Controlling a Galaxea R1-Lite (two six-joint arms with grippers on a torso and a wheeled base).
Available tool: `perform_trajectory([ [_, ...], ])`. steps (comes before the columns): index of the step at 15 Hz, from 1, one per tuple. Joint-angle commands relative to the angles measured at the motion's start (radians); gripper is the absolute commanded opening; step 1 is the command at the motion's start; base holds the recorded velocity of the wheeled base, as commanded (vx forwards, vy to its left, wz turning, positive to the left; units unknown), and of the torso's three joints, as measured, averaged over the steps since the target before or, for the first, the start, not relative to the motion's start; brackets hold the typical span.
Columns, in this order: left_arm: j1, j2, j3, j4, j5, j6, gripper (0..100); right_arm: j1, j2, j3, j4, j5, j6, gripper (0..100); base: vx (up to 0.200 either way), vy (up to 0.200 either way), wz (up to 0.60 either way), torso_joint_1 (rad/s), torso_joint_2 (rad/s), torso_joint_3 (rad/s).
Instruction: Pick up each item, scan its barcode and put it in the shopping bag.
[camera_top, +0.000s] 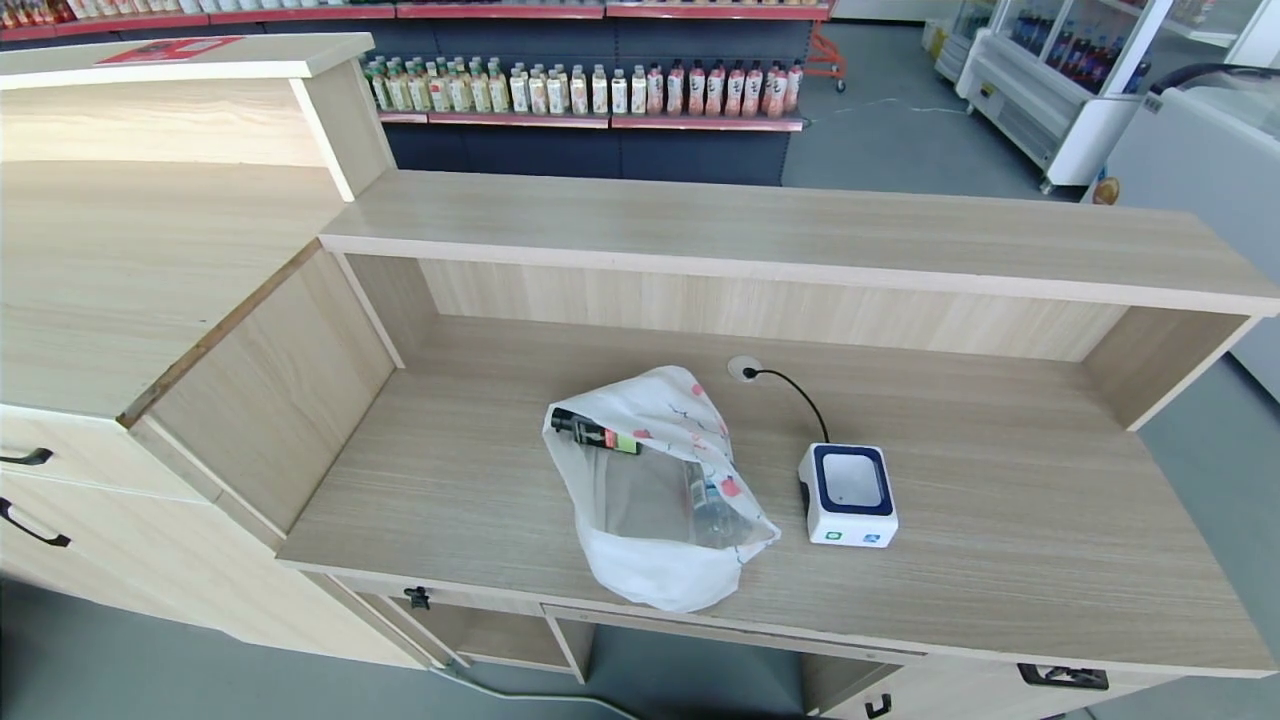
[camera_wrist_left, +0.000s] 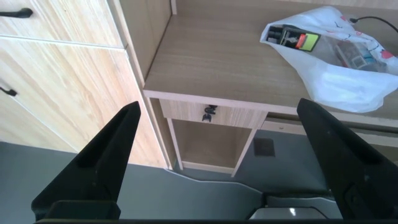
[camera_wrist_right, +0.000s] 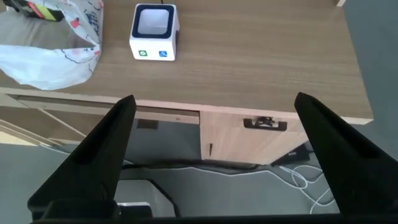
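Left gripper (camera_wrist_left: 219, 106) and right gripper (camera_wrist_right: 214, 98) both sit with fingers spread wide and empty, out in front of the light wooden counter (camera_top: 1000, 500). I see the white flower-printed plastic shopping bag (camera_top: 640, 572) lying on it, a black red-labelled item (camera_top: 597, 433) inside, just beside the white-and-navy box scanner (camera_top: 848, 493).

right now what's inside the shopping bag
At the mouth of the shopping bag lies a dark item with a red and green label, a clear item deeper in. Anything lower is covered by white plastic.
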Motion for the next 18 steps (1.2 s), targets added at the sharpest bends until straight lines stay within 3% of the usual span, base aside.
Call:
perform_trajectory([
  [1,0.000,0.000,0.000,0.000,0.000,0.000,100,0.008,-0.096,0.002,0.001,-0.003,0.011,100,0.000,0.000,0.00,0.000,0.00,0.000],
  [13,0.000,0.000,0.000,0.000,0.000,0.000,100,0.008,-0.096,0.002,0.001,-0.004,0.027,100,0.000,0.000,0.00,0.000,0.00,0.000],
  [18,0.000,0.003,0.000,0.000,-0.003,0.009,100,0.008,-0.096,0.002,0.001,-0.004,0.027,100,0.200,-0.200,0.00,0.000,0.00,0.000],
])
